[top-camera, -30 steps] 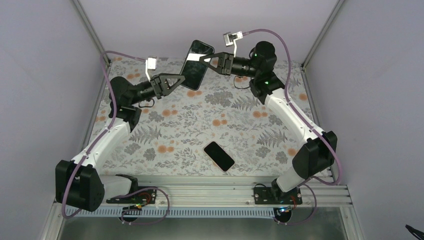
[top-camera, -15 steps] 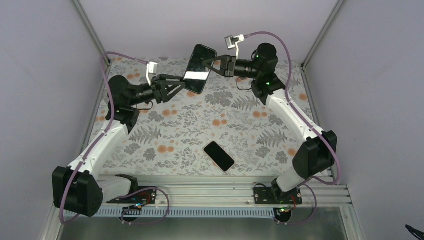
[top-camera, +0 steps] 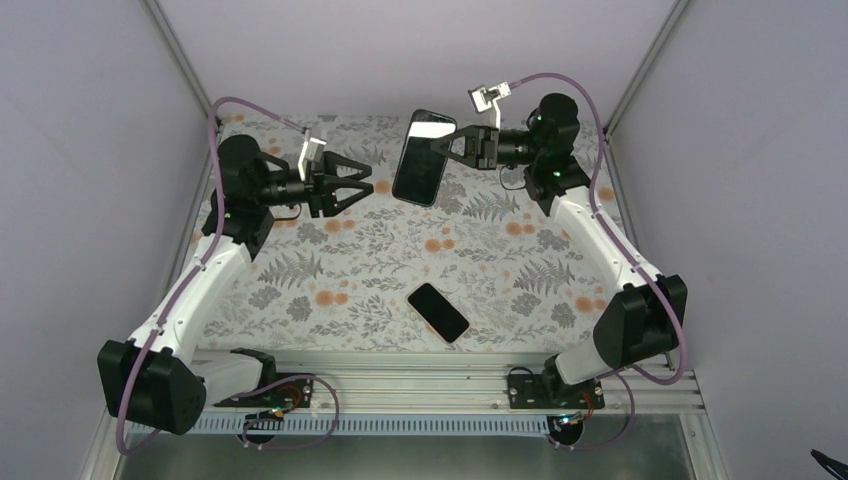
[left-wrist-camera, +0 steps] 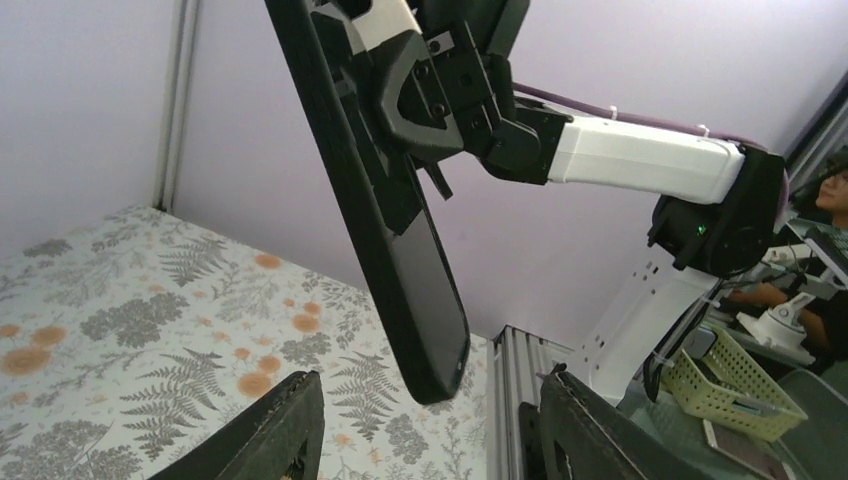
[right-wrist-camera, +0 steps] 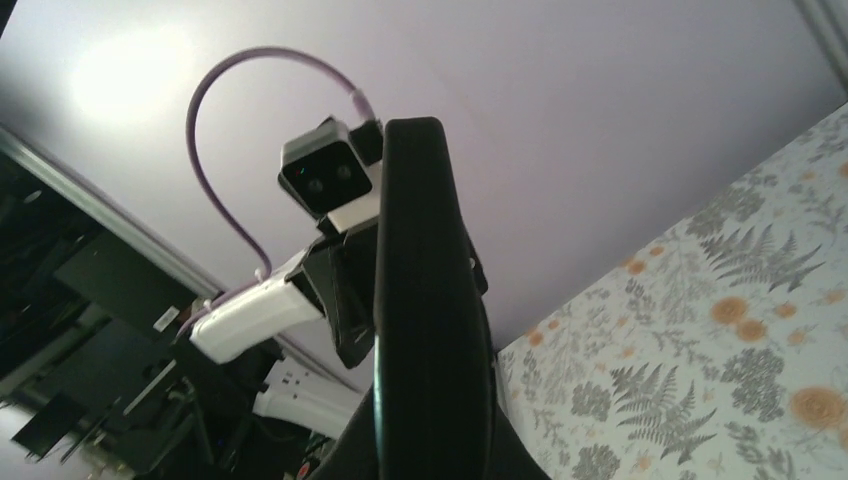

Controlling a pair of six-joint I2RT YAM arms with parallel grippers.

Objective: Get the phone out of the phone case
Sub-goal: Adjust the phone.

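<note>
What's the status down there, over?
Left hand open, apart from the phone. Right hand shut on phone, held above the table. Cased or bare: unclear. Second phone flat on table, clear of both arms.

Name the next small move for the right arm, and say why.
Probably lower the raised black slab toward the table: the right gripper alone pinches it in mid-air, the left gripper stands open and apart, and a second black slab lies flat below.
</note>
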